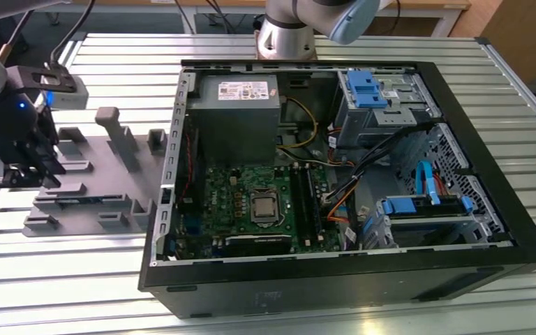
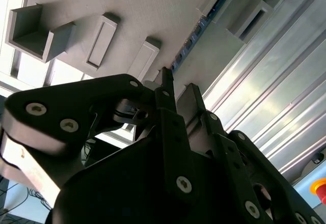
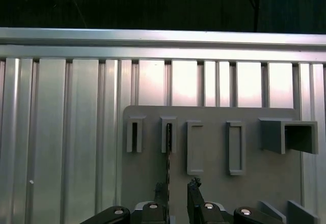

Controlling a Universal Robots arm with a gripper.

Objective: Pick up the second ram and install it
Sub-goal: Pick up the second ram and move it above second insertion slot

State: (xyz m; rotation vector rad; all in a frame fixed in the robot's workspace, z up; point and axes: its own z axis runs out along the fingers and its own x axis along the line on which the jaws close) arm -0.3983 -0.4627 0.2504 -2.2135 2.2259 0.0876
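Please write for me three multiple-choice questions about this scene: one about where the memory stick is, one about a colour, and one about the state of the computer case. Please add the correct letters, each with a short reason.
1. Where is the second ram?
A. Lying flat on its broad face
B. Standing on edge in a slot of the fixture
C. Lifted clear of everything

2. What colour is the fixture?
A. Grey
B. Red
C. Yellow

3. In what state is the computer case?
A. Closed by a side panel
B. Standing upright
C. Lying on its side, open

Answers:
1 B: in the first wrist view it stands edge-on in a slot, between the fingertips of the gripper.
2 A: the block is plain grey in both wrist views and in the exterior view.
3 C: the exterior view looks straight in at the motherboard.
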